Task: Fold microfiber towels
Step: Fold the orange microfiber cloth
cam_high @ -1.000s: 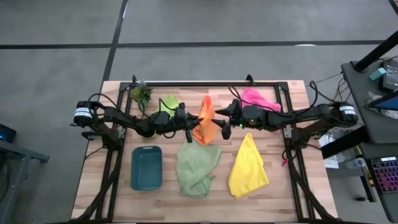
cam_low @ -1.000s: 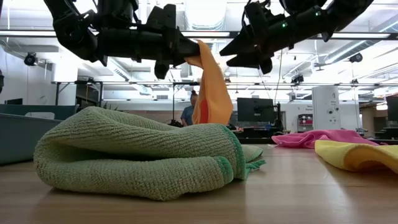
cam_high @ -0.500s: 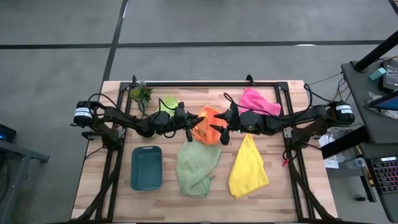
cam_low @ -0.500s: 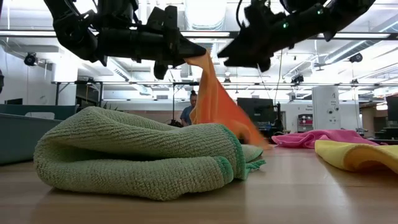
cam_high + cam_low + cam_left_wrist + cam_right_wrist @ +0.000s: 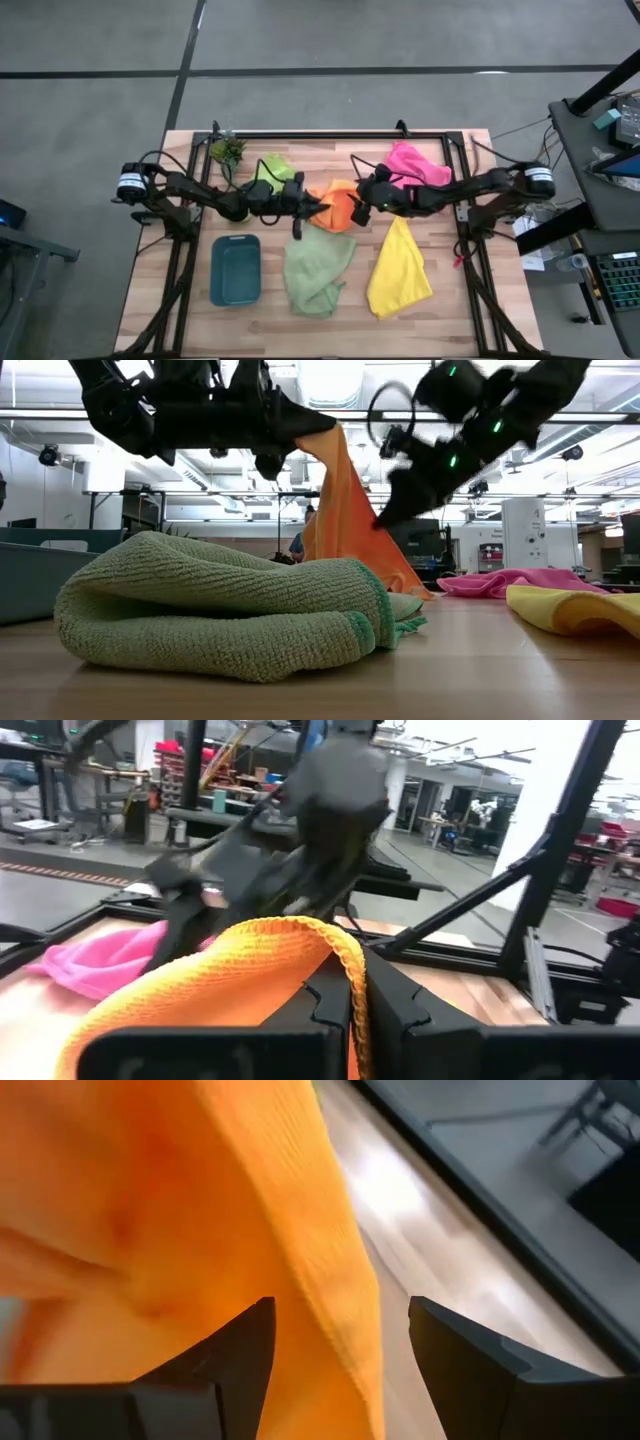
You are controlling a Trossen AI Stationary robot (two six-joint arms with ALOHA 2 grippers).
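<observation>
The orange towel (image 5: 338, 206) hangs near the middle of the table, a little toward twelve o'clock, lifted by one corner so it drapes down in a slanted sheet to the wood (image 5: 345, 525). The left gripper (image 5: 318, 205) comes in from nine o'clock and has that top corner pinched tight between its closed fingers (image 5: 335, 1005), the hemmed edge curling over them. The right gripper (image 5: 366, 203) reaches in from three o'clock and sits right against the cloth's far edge with its fingers (image 5: 235, 1355) half open on either side of the fabric, not clamped on it.

At about six o'clock from the orange one, the pale sage towel (image 5: 316, 271) lies crumpled in a thick heap. The yellow towel (image 5: 399, 266) is spread flat at four to five o'clock. The pink towel (image 5: 417, 163) is bunched at one to two o'clock, and the lime green towel (image 5: 272, 167) sits at eleven o'clock, partly under the left arm.

A teal tray (image 5: 236, 269) rests at seven to eight o'clock, and a small potted plant (image 5: 227, 150) stands at the table's ten to eleven o'clock corner.
</observation>
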